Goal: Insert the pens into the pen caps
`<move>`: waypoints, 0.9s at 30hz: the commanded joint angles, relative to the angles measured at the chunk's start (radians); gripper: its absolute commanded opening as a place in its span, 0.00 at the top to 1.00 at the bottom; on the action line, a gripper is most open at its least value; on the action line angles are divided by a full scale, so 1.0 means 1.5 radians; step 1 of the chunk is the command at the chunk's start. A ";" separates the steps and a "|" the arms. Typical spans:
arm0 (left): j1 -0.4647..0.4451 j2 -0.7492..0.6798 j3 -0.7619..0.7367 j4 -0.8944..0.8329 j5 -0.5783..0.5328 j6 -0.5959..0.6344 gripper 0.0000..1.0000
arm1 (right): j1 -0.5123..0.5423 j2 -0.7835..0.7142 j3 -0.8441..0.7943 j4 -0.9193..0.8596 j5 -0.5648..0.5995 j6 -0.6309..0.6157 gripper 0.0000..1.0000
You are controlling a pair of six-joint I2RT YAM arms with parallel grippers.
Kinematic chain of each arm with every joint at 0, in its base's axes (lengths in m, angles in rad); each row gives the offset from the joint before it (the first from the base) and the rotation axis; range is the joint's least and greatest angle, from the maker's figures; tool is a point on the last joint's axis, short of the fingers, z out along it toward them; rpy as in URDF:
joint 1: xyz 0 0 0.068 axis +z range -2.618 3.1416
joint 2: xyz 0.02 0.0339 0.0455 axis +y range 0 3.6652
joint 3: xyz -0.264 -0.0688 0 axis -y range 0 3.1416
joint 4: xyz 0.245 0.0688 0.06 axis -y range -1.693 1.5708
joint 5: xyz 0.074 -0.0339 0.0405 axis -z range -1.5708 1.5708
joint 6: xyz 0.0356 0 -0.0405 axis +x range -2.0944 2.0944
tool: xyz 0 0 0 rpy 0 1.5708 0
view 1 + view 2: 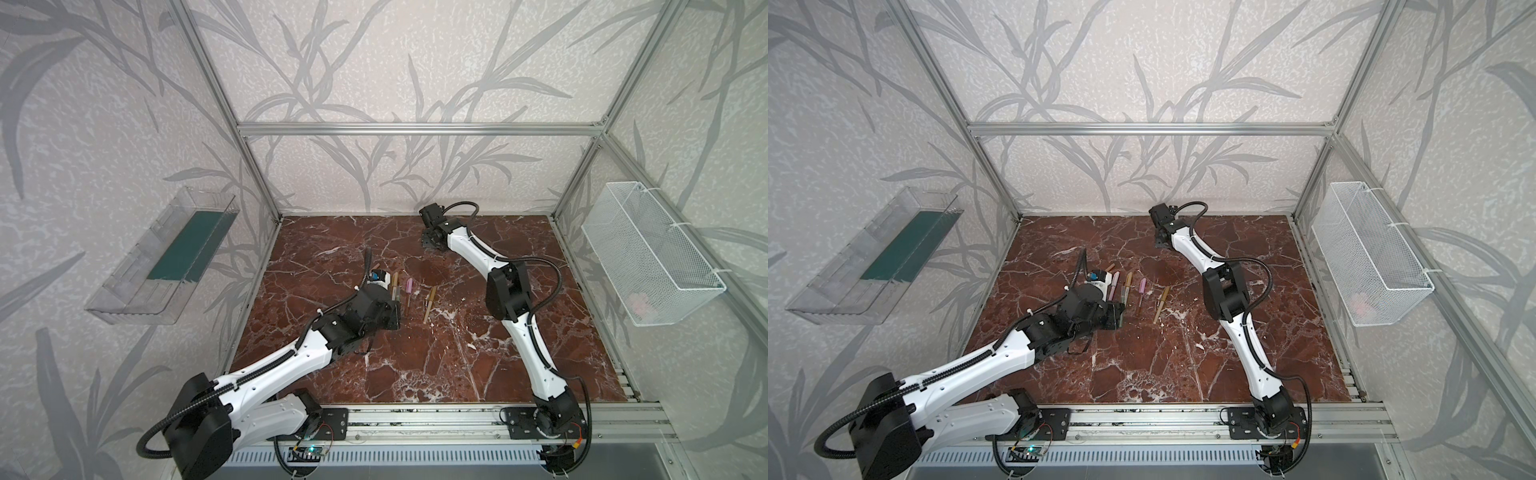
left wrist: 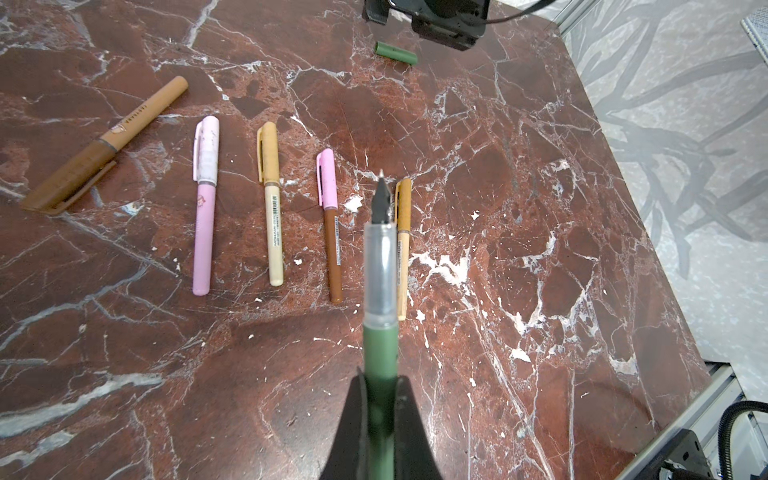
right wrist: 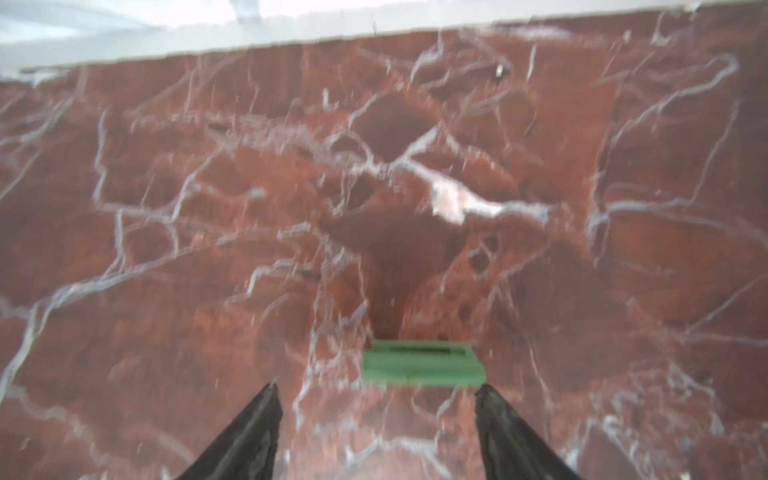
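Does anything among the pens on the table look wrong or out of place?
Yes. The brown pen wears a pink cap, which is a plain colour mismatch. The brown-capped pen lies slanted, out of line with the row beside it.

A clear plastic tray [image 1: 124, 286] is mounted at the left of both top views, a white mesh basket [image 1: 636, 266] at the right, and a red marbled surface [image 1: 415, 365] is spread below.
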 commanded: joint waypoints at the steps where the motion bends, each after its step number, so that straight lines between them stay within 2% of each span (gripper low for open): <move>1: 0.009 0.009 0.016 -0.009 0.017 0.008 1.00 | 0.003 0.058 0.105 -0.122 0.065 0.008 0.26; 4: 0.012 0.012 0.009 -0.005 0.023 0.006 1.00 | 0.000 0.093 0.157 -0.152 0.084 0.011 0.26; 6: 0.013 0.014 0.008 -0.008 0.022 0.007 1.00 | -0.005 0.089 0.144 -0.159 0.101 0.017 0.26; 10: 0.017 0.013 0.004 -0.006 0.024 0.006 1.00 | -0.013 0.042 0.031 -0.113 0.096 0.024 0.33; 18: 0.018 0.009 -0.003 0.000 0.039 0.001 1.00 | -0.012 -0.027 -0.088 -0.095 0.089 0.051 0.33; 22: 0.018 -0.010 -0.011 0.001 0.037 0.000 1.00 | -0.014 -0.094 -0.209 -0.014 0.073 0.055 0.38; 27: 0.018 -0.024 -0.015 0.000 0.038 -0.001 1.00 | -0.026 -0.177 -0.352 0.087 0.061 0.072 0.37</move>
